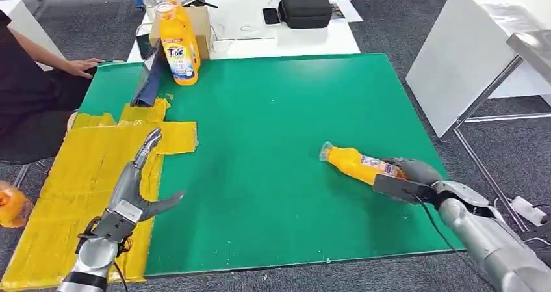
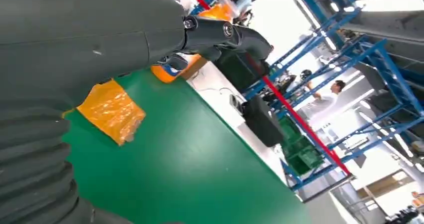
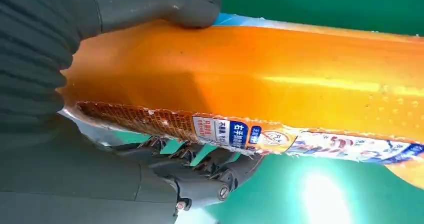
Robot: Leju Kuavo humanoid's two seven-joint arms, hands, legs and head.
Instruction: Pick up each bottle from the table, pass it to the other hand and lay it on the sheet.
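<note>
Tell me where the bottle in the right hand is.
In the head view the bottle lies on its side on the green mat, toward its right edge, cap pointing left, gripped at its base by the right hand.

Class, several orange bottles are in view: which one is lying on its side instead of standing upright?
The orange bottle at the green mat's right side, gripped by the right hand. It lies sideways, cap pointing left, while the bottles at the far left corner stand upright.

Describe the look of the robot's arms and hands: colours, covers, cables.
Both arms are silver metal. The left hand and right hand have dark grey fingers. A thin black cable runs along the right forearm. Wrist views show a grey ribbed cover and thick grey thumb, with screws at the finger joints.
</note>
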